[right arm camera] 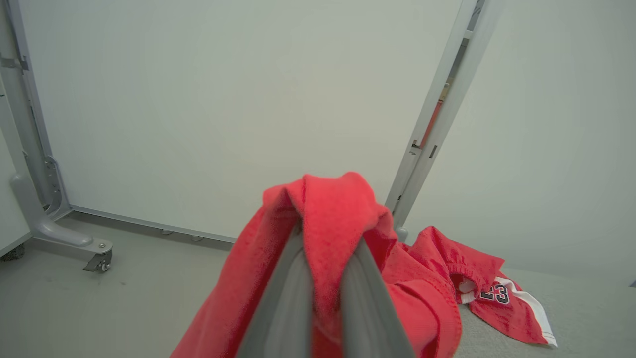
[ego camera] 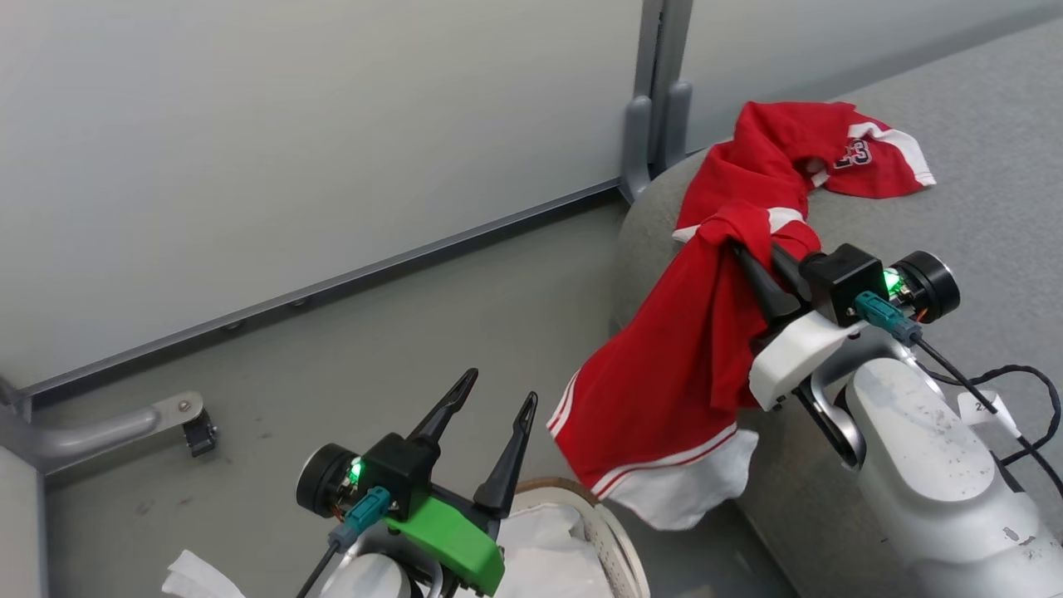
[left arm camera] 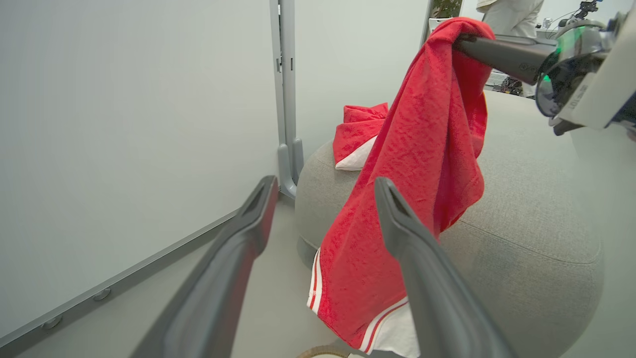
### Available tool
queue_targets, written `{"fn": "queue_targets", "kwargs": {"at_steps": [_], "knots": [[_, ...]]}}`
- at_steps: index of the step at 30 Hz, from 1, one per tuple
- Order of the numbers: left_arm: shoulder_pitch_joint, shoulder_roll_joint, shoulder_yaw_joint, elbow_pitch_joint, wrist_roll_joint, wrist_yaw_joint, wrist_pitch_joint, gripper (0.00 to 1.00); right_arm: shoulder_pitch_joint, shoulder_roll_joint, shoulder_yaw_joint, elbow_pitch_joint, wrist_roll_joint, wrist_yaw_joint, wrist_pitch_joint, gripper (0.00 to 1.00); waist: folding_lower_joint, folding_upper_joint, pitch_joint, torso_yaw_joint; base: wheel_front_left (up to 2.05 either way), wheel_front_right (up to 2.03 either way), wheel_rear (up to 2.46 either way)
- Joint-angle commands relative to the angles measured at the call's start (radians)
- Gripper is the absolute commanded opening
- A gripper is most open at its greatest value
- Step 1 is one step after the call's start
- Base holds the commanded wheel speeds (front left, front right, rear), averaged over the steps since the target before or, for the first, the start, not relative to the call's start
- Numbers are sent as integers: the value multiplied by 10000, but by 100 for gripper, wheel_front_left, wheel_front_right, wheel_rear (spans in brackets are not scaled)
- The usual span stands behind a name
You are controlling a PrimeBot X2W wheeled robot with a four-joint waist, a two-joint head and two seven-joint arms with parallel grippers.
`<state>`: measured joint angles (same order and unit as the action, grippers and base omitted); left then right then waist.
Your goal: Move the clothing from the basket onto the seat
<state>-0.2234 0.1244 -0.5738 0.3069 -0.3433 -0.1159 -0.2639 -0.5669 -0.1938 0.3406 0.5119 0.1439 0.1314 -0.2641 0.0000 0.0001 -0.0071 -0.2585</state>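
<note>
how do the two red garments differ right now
The held garment hangs bunched from the shut right pincer; the other garment lies loose on the sofa. The held garment shows a white striped hem; the other garment shows a 23 patch. Both are red with white trim.

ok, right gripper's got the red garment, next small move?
Probably carry the right gripper further over the seat before opening: the garment hangs mostly down the seat's side, hem near the basket, so releasing here risks it sliding off.
</note>
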Motion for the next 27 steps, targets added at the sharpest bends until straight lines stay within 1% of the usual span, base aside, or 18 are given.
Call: {"fn": "queue_targets", "kwargs": {"at_steps": [1,6,12,14,17,20,23,27], "knots": [[117,-50,92,-14,163,-61,-7,100,31,-56,-87,-84,-45,-14,-5,0,0,-1,380,-1138,0,0,0],[-143,-227,136,-17,296,-136,-7,100,64,-171,-500,-156,-183,-14,-5,0,0,-1,775,-1843,0,0,0],[-393,-267,32,-29,460,-155,-7,100,100,-243,-1098,-232,-420,-14,-3,0,0,-1,1128,-2202,0,0,0],[-443,-220,-18,-73,459,-152,-7,100,74,-162,-1467,-128,-437,-14,-5,0,0,-1,1224,-2268,0,0,0],[-492,-126,-115,-122,446,-155,-7,100,-198,-24,-1955,25,-400,-14,-3,0,0,-1,1400,-2289,0,0,0],[-593,-14,-195,-149,426,-156,-7,100,-591,-74,-2447,159,-520,-14,-4,0,0,-1,1633,-2199,0,0,0],[-705,60,-201,-246,439,-157,-7,100,-1171,-91,-2861,283,-342,-14,-4,0,0,-1,1928,-2059,0,0,0],[-962,136,-274,-322,479,-158,-7,100,-2332,-797,-3157,413,-681,-14,-4,0,0,-1,2426,-1696,0,0,0]]}}
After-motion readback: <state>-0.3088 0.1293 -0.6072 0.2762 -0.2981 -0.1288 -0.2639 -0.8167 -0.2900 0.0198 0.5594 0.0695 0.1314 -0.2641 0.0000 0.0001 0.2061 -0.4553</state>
